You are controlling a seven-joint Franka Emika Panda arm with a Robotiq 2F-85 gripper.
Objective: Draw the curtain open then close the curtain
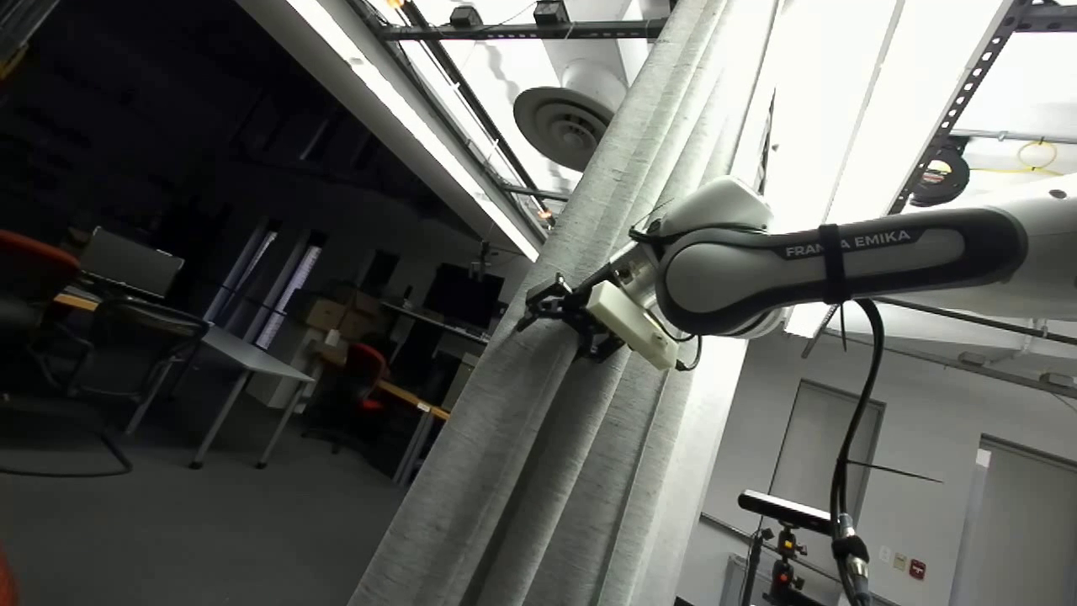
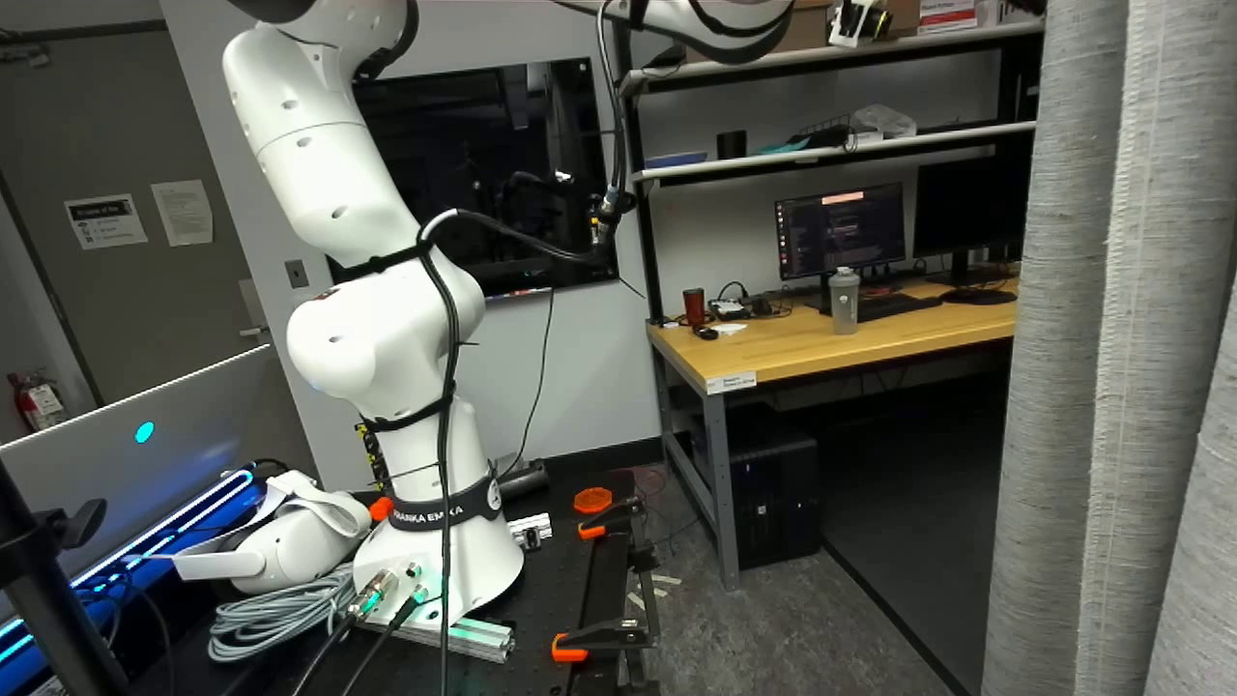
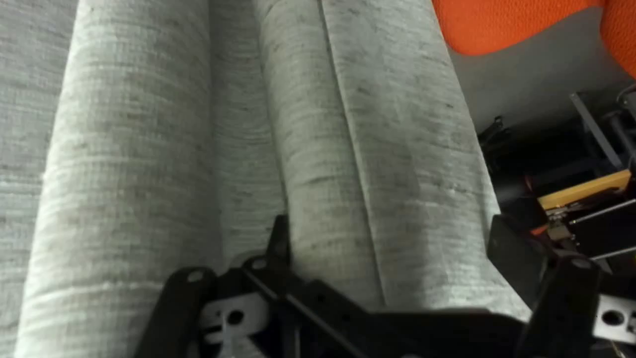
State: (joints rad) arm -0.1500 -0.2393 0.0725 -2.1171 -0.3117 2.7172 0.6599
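The curtain [image 1: 522,505] hangs in tall grey-white folds through the middle of an exterior view. Its folds [image 2: 1058,387] also line the right side in an exterior view. In the wrist view the curtain [image 3: 139,124] fills most of the picture, with its free edge towards the right. My gripper [image 3: 392,238] is open, its jaws wide apart around the folds by that edge. The right finger [image 3: 514,253] stands just outside the edge; the left one reaches into a groove between folds. From outside, the gripper [image 1: 559,332] is against the curtain at about mid-height.
A camera on a stand [image 1: 787,509] is below the arm. Beyond the curtain are a table [image 1: 261,358] and chairs; an orange chair [image 3: 497,25] shows past its edge. A wooden desk [image 2: 773,362] with monitors stands beside the robot's base [image 2: 435,561].
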